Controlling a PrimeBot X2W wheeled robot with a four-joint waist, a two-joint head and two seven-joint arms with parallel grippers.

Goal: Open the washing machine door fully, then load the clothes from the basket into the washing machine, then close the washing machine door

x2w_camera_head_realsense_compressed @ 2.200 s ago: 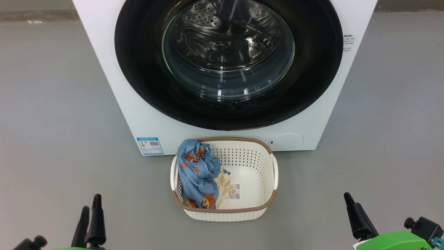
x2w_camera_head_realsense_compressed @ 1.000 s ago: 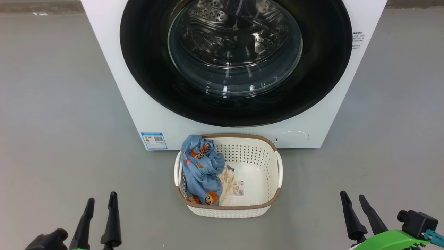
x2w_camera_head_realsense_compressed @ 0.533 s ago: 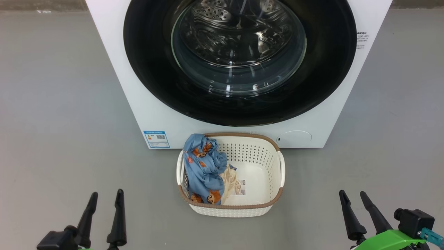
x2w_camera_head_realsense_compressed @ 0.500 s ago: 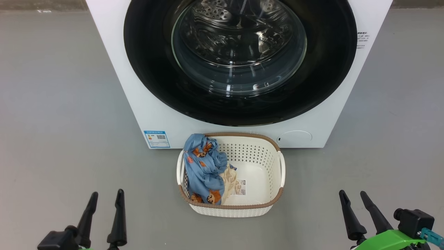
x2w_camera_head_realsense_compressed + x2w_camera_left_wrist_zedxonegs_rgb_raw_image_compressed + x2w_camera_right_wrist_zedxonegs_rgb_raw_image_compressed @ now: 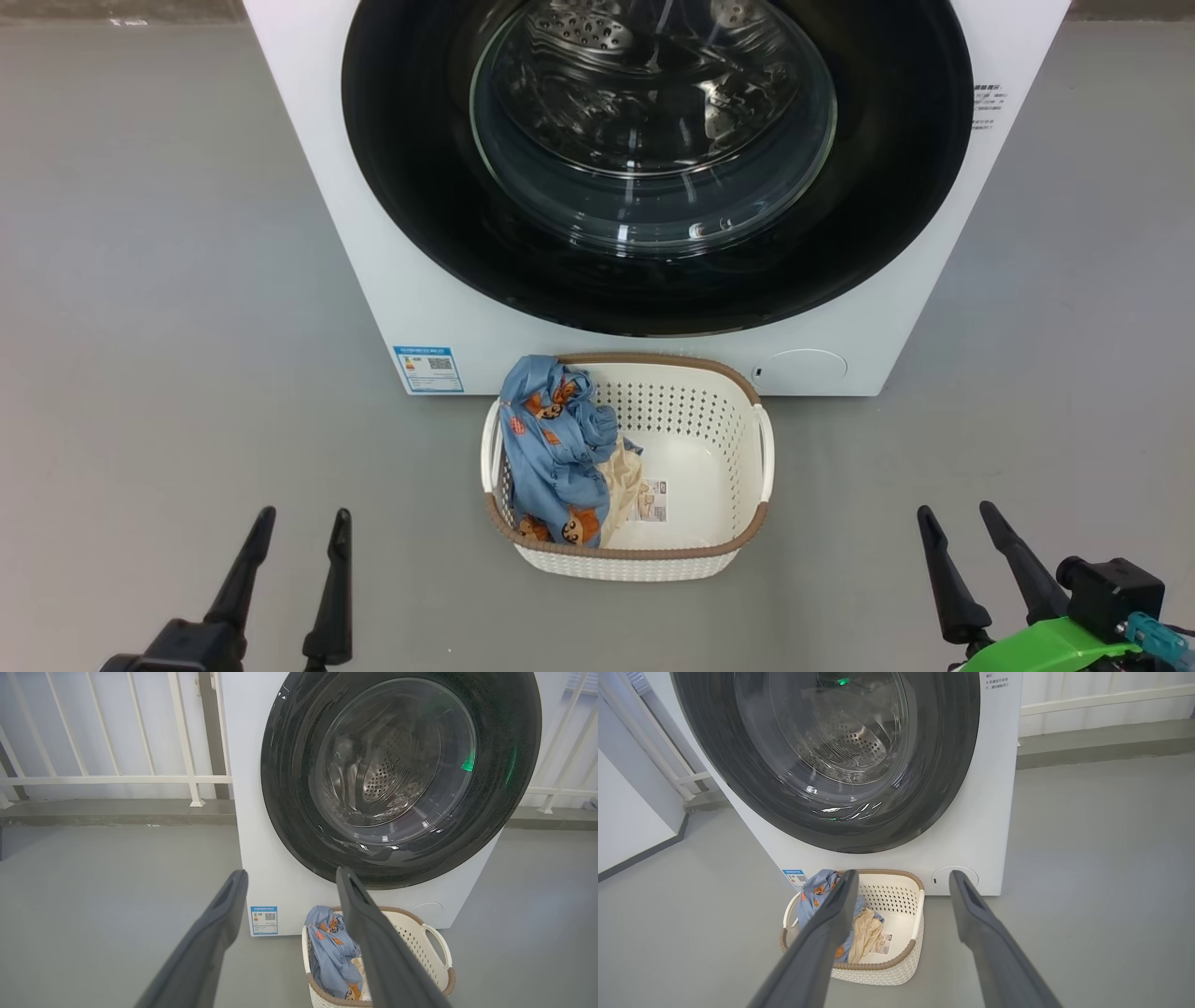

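On the grey floor (image 5: 140,327) ahead of us stands the washing machine (image 5: 317,233), white and square, its front turned towards us so both arms can work on it. Its door (image 5: 401,187), a broad black ring around domed glass, lies flush against that front. We judge it shut and the first step not yet begun. Through the glass we see the steel drum (image 5: 644,84), with nothing in it that we can make out.

The basket (image 5: 719,420) sits on the floor just in front of the machine, below the door, which should keep the carry from one to the other short. The clothes (image 5: 551,457) are bunched against the basket's left wall, blue bear-print cloth over a cream piece, leaving the right half bare.

Our left hand (image 5: 304,513) and right hand (image 5: 954,510) hover low on either side of the basket, well apart from it. Each has its fingers spread with nothing between them, free, we judge, to reach for the door.
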